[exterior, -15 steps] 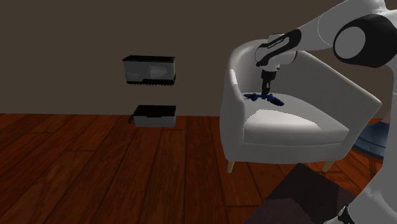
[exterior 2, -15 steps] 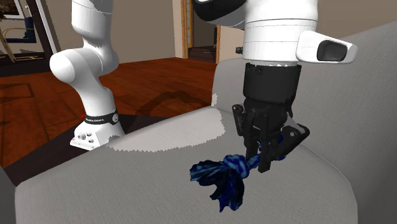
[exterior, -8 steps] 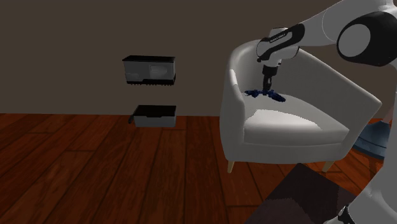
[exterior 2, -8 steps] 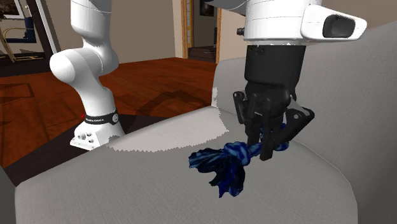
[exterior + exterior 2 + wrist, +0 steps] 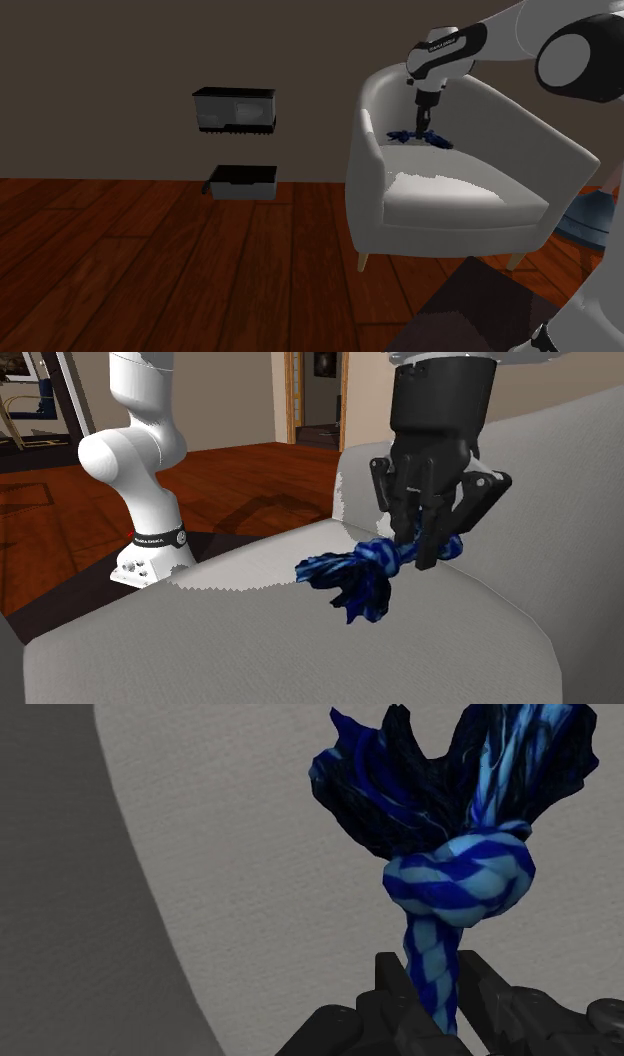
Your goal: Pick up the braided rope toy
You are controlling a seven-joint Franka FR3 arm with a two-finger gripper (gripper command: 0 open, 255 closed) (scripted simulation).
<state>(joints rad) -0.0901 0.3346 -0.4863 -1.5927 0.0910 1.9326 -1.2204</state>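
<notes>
The braided rope toy (image 5: 450, 884) is blue and pale blue, with a big knot and a dark frayed tassel beyond it. My black gripper (image 5: 436, 996) is shut on its braided shaft just behind the knot. In the second exterior view the toy (image 5: 362, 574) hangs off the seat from the gripper (image 5: 428, 550), its tassel drooping toward that view's left. In the shoulder view the gripper (image 5: 422, 128) holds the toy (image 5: 416, 136) above the rear of the white armchair's seat (image 5: 450, 195).
The white armchair's curved backrest (image 5: 520, 120) and side arm (image 5: 365, 150) surround the gripper. A dark wall shelf (image 5: 235, 108) and a low drawer box (image 5: 243, 182) stand against the wall at the shoulder view's left. My dark stand (image 5: 480, 310) sits at lower right on the wooden floor.
The gripper has risen with the rope toy clasped in it, lifting the toy off the seat cushion; the tassel now dangles in the air.
</notes>
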